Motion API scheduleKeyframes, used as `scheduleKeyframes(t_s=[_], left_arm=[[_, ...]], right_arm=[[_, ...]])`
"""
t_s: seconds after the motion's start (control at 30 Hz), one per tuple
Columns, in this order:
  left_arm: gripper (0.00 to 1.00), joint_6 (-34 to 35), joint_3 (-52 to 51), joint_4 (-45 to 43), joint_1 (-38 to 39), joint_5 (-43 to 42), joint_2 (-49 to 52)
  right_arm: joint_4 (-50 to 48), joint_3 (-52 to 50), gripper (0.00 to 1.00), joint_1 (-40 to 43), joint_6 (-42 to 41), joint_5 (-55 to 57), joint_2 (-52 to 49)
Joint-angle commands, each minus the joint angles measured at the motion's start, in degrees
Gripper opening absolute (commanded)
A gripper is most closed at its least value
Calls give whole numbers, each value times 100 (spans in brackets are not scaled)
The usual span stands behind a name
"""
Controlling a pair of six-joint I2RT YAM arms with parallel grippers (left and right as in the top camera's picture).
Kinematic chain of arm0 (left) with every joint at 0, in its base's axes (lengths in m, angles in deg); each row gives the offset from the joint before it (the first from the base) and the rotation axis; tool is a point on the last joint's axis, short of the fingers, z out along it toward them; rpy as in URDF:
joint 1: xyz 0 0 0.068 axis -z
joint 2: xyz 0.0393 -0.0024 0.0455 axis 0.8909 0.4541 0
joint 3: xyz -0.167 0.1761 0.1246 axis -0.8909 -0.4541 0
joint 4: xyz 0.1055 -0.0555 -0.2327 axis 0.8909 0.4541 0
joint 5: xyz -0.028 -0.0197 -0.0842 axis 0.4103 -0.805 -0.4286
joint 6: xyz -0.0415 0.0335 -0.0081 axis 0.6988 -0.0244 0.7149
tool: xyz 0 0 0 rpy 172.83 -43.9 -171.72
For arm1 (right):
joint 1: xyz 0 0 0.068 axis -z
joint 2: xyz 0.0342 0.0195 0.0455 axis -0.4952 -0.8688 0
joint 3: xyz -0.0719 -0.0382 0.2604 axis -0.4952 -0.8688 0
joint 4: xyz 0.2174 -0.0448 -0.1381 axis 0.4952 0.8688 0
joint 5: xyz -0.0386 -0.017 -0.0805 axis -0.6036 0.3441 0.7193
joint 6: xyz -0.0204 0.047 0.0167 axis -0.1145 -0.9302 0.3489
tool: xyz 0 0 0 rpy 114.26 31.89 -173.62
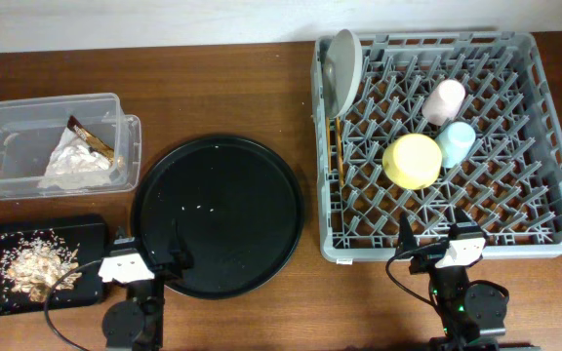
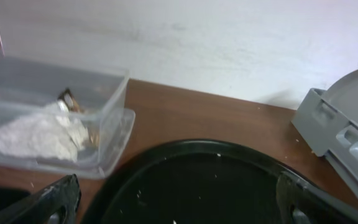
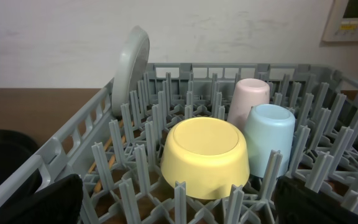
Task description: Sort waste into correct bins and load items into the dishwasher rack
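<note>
**Overhead.** Dishwasher rack (image 1: 427, 39) is recorded on the right of the worktop (image 1: 213, 88). In it, the pale grey plate (image 1: 344, 68) is stood on edge at the back-left corner and the chopsticks (image 1: 337, 146) are laid along the left wall. The pink cup (image 1: 445, 100), light-blue cup (image 1: 455, 143) and yellow bowl (image 1: 412, 160) are inverted and clustered together. Napkin (image 1: 76, 161) and wrapper (image 1: 94, 139) are contained in the clear tub (image 1: 8, 117). Food scraps (image 1: 39, 265) are held in the black rectangular tray (image 1: 86, 234). A round black tray (image 1: 218, 214) is placed centrally.

**Left wrist.** Left jaws are released, empty, over the round tray's near rim. The tub is seen at left.

**Right wrist.** Right jaws are released, empty, at the rack's front wall. The bowl is seen nearest, with the cups behind it.
</note>
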State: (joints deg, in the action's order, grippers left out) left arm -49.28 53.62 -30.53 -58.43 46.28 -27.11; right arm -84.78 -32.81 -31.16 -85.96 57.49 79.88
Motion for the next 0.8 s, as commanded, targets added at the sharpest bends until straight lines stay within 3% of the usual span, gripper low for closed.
scheduleKeyframes(t_s=[0.0,0.13,0.77], left_arm=[[99,-605,-22,28,26,-17,-79],[99,-1515,-20,55,26,-129,-79],[99,-1515,-20,35,26,-146,-76]], right_arm=[[9,-42,98,37,-20,28,44],[9,-42,98,37,-20,28,44],[7,-42,98,37,-20,28,44]])
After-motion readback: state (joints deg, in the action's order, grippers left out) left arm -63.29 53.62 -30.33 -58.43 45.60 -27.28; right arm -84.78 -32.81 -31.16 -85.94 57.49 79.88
